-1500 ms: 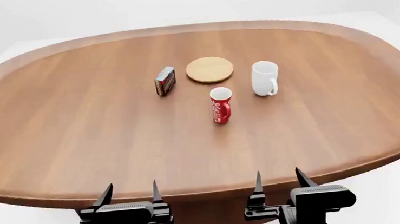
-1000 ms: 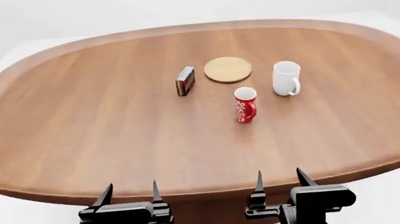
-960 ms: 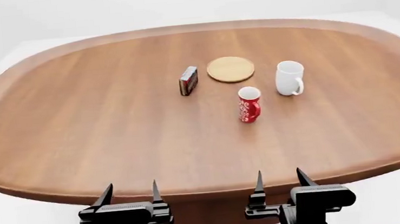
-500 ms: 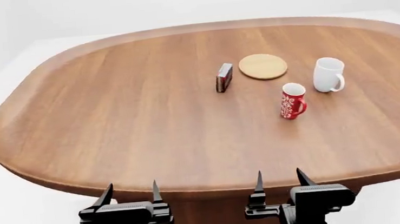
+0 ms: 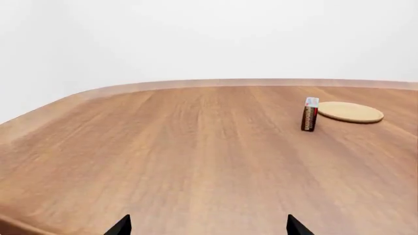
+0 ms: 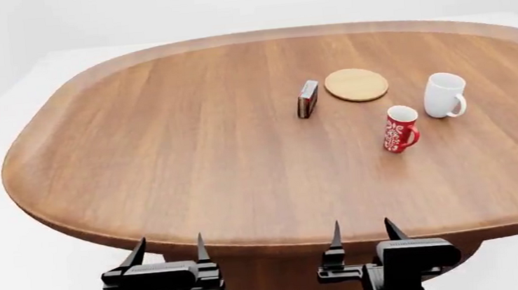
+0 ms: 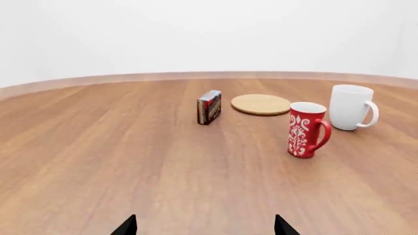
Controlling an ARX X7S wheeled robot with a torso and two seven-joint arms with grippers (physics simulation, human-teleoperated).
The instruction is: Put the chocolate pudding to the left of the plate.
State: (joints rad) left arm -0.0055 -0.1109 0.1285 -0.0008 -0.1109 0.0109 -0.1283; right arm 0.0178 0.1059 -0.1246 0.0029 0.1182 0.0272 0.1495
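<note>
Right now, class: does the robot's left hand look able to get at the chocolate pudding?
Probably not yet. The left hand hangs open off the table's near edge, while the chocolate pudding stands far across the wood. Nothing lies between; only distance hinders.

I count one oval brown wooden table, one small brown-red pudding carton, one round light-tan wooden plate, one red patterned cup, one white mug, and two black grippers, left and right.
</note>
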